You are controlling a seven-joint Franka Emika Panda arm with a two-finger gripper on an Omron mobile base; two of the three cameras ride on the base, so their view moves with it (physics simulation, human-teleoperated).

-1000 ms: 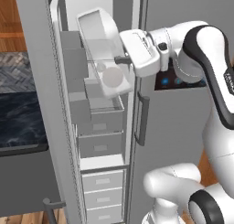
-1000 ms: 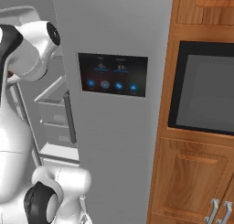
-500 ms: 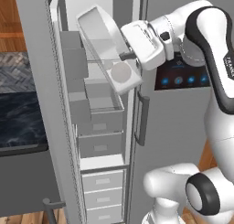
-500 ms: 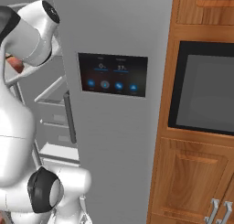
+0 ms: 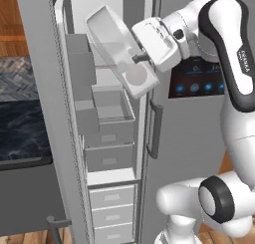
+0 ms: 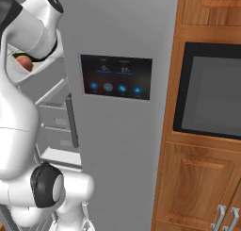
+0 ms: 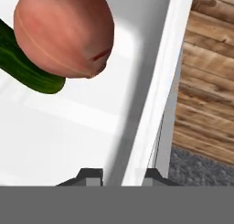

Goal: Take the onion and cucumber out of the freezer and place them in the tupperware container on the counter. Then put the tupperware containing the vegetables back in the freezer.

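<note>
1. The tupperware container (image 5: 115, 49), white and shallow, hangs steeply tilted before the open freezer (image 5: 102, 138).
2. The onion (image 7: 64, 33), reddish-orange, lies inside it, touching the dark green cucumber (image 7: 27, 67) at its 8 o'clock.

White tupperware container (image 7: 68, 141), reddish-orange onion (image 7: 64, 33), dark green cucumber (image 7: 27, 67) — grey freezer (image 5: 104, 138), black-marbled counter (image 5: 20, 131).

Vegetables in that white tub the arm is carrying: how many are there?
2. The onion lies inside the tupperware container, and the cucumber lies against it, partly behind it. More could be hidden beyond the hand view's edge.
</note>
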